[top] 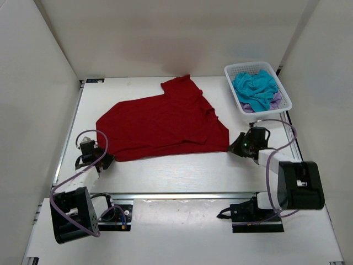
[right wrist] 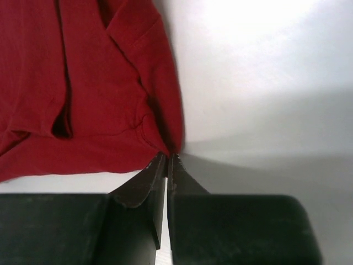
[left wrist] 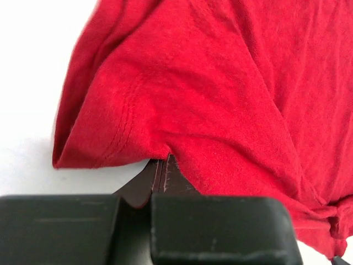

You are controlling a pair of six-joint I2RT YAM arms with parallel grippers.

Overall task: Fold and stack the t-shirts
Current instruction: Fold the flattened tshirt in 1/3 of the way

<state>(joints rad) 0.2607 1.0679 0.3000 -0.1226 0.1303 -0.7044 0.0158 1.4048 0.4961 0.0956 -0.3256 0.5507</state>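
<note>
Holding the red shirt [top: 165, 124] at both ends of its near edge, with the cloth lying spread flat on the surface [top: 182, 174]. Pinching the near-left corner with the left claw [top: 105, 160], closed right down so that only the thin hem sits between the tips. Pinching the near-right corner with the right claw [top: 231, 148] in the same way, tips together on the very point of the cloth. Treating the right grip as slight, since little fabric is showing between those tips in the right wrist view. Noting the governing relation: the body of the red shirt extending away from both claws toward the far side, its long axis running left to right from one claw to the other, and neither arm standing nearer than the other. Judging the coming move as a paired release of the near edge, with both claws needing to open and let go of the hem. Leaving the teal shirt [top: 253, 85] and the lavender shirt [top: 271, 103] bunched in the basket [top: 231, 70] at the far right, well apart from both claws.
</note>
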